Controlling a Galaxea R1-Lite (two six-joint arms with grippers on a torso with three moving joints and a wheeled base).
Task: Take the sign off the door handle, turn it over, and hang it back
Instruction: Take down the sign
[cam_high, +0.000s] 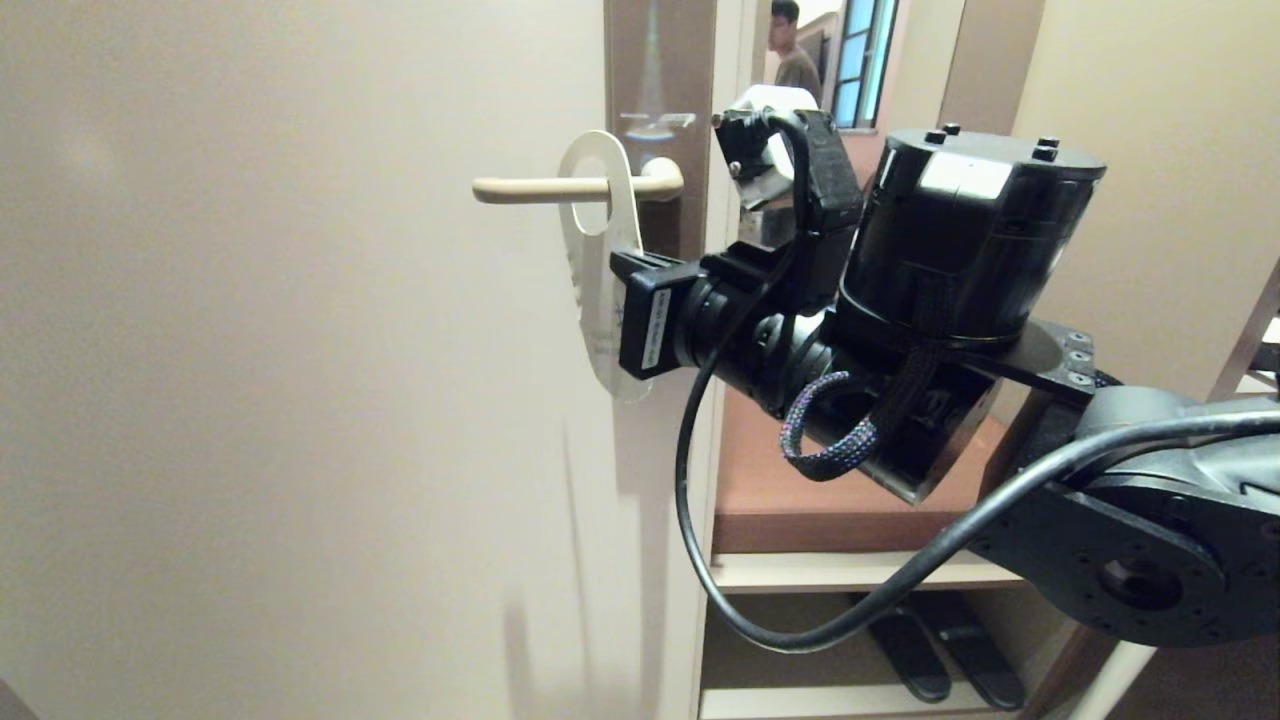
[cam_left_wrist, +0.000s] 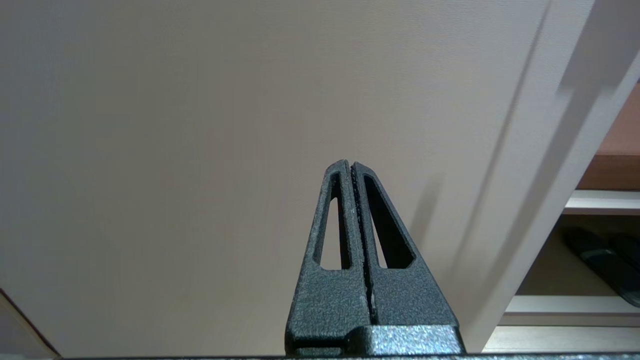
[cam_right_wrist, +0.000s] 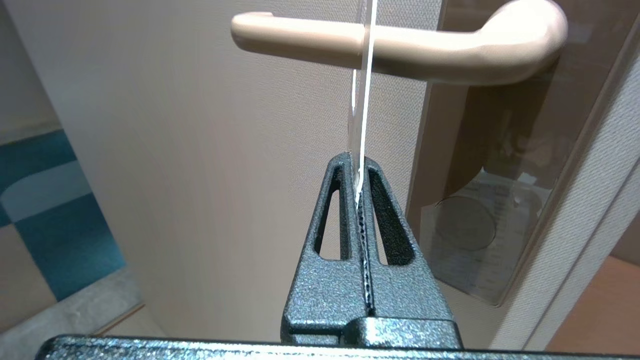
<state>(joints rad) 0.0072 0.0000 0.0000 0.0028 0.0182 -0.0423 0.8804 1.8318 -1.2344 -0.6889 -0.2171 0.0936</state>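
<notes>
The sign (cam_high: 597, 285) hangs by its hole on the cream door handle (cam_high: 530, 188), with a white face towards my head camera. My right gripper (cam_high: 620, 305) reaches in from the right and is shut on the sign's lower part. In the right wrist view the sign (cam_right_wrist: 366, 75) shows edge-on as a thin white line. It runs from the handle (cam_right_wrist: 430, 45) down into the right gripper (cam_right_wrist: 356, 165). My left gripper (cam_left_wrist: 350, 166) is shut on nothing and faces the lower door panel.
The handle sits on a glossy brown plate (cam_high: 660, 70) at the door's edge. Right of the door stand open shelves (cam_high: 850, 572) with dark slippers (cam_high: 945, 655) below. A person (cam_high: 792, 55) shows far behind. The right arm's cable (cam_high: 690, 500) loops below the wrist.
</notes>
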